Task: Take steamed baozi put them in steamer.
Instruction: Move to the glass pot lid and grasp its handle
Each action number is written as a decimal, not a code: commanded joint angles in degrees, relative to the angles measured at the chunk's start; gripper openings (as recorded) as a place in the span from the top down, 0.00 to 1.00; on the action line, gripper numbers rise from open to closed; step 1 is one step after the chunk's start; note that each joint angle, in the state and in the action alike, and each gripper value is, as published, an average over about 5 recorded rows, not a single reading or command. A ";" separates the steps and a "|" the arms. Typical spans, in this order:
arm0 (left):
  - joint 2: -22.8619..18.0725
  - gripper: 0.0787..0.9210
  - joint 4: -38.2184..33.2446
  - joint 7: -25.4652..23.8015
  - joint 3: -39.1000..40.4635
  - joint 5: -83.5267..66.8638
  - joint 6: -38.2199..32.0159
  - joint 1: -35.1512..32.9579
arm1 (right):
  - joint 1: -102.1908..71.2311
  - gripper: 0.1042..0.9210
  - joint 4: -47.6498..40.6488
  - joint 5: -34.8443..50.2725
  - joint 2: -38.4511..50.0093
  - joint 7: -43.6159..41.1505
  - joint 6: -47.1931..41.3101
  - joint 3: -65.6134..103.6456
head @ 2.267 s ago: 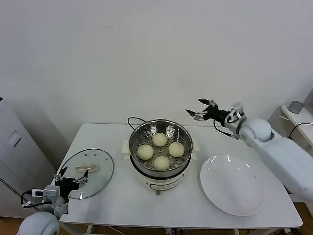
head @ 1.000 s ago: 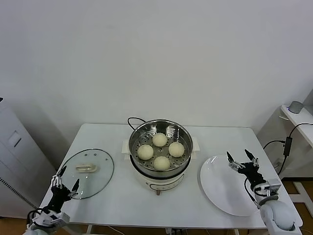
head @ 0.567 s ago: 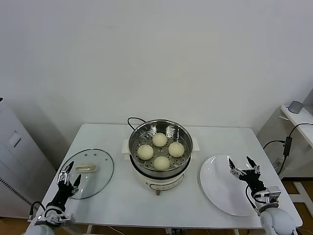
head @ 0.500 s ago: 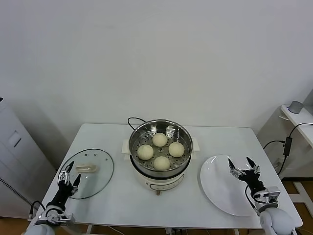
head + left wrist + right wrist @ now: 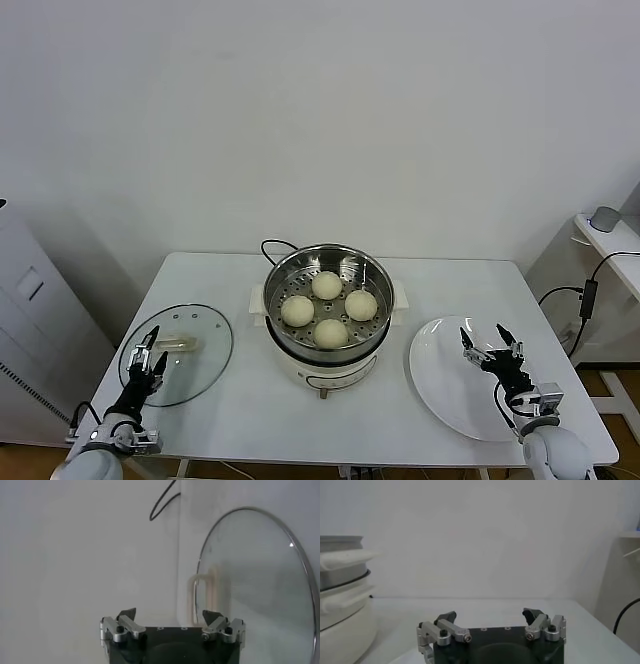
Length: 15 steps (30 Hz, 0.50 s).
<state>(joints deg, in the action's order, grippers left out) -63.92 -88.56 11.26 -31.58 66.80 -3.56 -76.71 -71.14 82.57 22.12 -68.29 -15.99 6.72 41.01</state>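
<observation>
1. Stainless-steel steamer (image 5: 285,275) sits mid-table toward the far edge, on its white cooker base (image 5: 300,370)
2. Four steamed baozi (image 5: 330,307) lie inside it, on the perforated bottom
3. Left gripper (image 5: 146,358) hovers at the near-left corner over the glass lid (image 5: 205,345), fingers spread wide, holding nothing
4. Right gripper (image 5: 492,350) hangs over the white plate (image 5: 445,385) by the near-right edge, spread wide, holding nothing

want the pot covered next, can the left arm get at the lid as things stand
Probably yes: the left gripper is open beside the lid, whose handle lies bare with nothing between them.
</observation>
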 commanded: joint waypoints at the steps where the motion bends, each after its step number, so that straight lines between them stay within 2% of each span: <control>1: -1.59 0.12 4.07 0.54 0.28 4.38 -0.11 4.39 | 0.28 0.12 -0.31 -0.21 -0.21 -0.06 0.01 -0.28; 15: -3.38 0.12 9.04 1.02 1.29 5.16 0.78 9.49 | 0.34 0.12 -0.77 -0.20 -0.12 -0.05 -0.09 -0.15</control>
<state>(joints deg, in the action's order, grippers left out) -66.52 -82.66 12.05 -30.53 71.01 -3.35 -70.57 -70.81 81.97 21.95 -68.40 -16.03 6.65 40.83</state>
